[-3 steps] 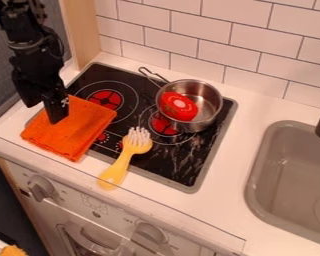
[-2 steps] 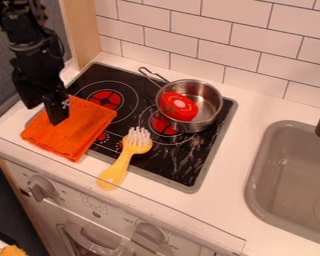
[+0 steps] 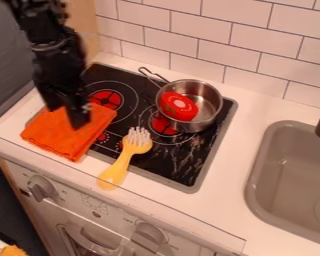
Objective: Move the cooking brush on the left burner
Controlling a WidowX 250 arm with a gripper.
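The black gripper (image 3: 78, 120) hangs over the orange cloth at the left of the stove, up and to the left of the brush. The yellow cooking brush (image 3: 124, 159) lies with its white bristles up, its head on the front edge of the cooktop and its handle over the white counter. Behind the gripper, the left burner (image 3: 105, 100) shows as a red disc inside white rings, partly covered by the cloth and the arm.
An orange folded cloth (image 3: 59, 135) lies on the cooktop's left front. A metal pot (image 3: 209, 102) holding a red object (image 3: 179, 106) stands over the right burner. The grey sink (image 3: 289, 180) is at the right, and a tiled wall rises behind.
The arm and gripper have moved to the right across the cloth. The brush, cloth and pot have stayed where they were.
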